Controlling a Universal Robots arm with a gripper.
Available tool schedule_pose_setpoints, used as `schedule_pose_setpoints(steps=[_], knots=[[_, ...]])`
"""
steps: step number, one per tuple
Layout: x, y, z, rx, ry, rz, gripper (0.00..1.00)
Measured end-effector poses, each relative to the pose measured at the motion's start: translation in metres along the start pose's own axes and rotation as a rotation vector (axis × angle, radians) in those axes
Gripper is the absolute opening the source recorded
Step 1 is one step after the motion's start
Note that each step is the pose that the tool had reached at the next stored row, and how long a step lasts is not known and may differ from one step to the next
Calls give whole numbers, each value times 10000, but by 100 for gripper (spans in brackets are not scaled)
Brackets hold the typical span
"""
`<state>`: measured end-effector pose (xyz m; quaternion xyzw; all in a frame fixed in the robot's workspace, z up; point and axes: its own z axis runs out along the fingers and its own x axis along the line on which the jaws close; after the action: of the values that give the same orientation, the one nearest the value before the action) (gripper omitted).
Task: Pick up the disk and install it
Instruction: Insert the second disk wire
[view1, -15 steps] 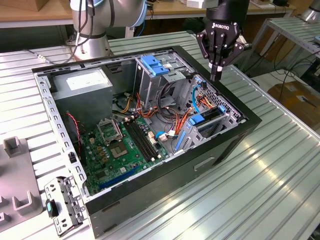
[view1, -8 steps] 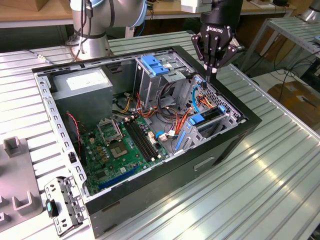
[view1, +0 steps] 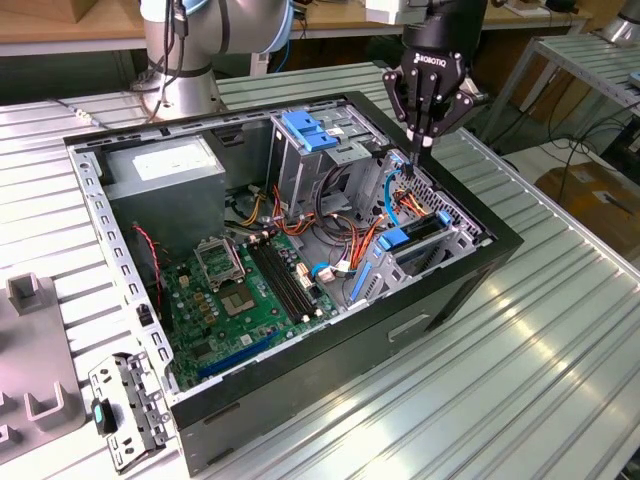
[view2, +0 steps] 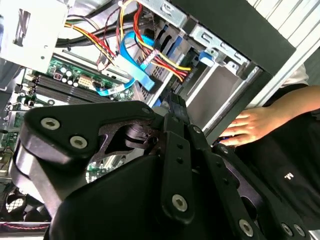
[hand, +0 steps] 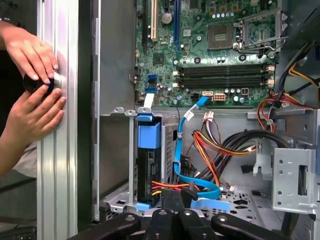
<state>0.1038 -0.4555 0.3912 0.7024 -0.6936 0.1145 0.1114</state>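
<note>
- Since the gripper (view1: 425, 148) hangs over the computer case (view1: 330, 345) with its fingers pressed together and nothing between them, I judge the step in hand to be seating, not carrying.
- The disk (hand: 148, 167) stands edge-on in the drive bay (hand: 118, 150) at the case's corner, with its blue rail uppermost. In the exterior view the disk (view1: 420, 232) lies well below the fingertips and apart from them.
- Any push should go straight down onto the rail, square to the bay, so that the disk does not jam.
- The blue data cable (hand: 186, 150) and the orange power leads (hand: 212, 157) run just beside the bay, so the fingers should stay off them.
- A person's hands (hand: 35, 80) rest on the desk (view1: 540, 340) edge outside the case, so slow moves are wise.
</note>
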Motion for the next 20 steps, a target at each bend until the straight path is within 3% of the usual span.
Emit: schedule_pose_setpoints(steps=[2, 3, 5, 6, 9, 12, 15, 17, 18, 19, 20], knots=[[-39, -15, 1, -36, 23, -12, 11], [-54, -16, -3, -46, 93, -16, 11], [-116, -17, -10, -86, 304, -30, 11], [-144, -17, -11, -104, 331, -37, 11], [-240, -29, 13, -191, 351, -66, 11], [-272, -54, 72, -245, 352, -75, 11], [-284, -55, 110, -247, 373, -73, 11], [-289, -56, 122, -247, 425, -74, 11], [-291, -56, 129, -248, 578, -75, 17], [-293, -56, 135, -252, 767, -72, 24], [-295, -56, 142, -255, 969, -71, 24]])
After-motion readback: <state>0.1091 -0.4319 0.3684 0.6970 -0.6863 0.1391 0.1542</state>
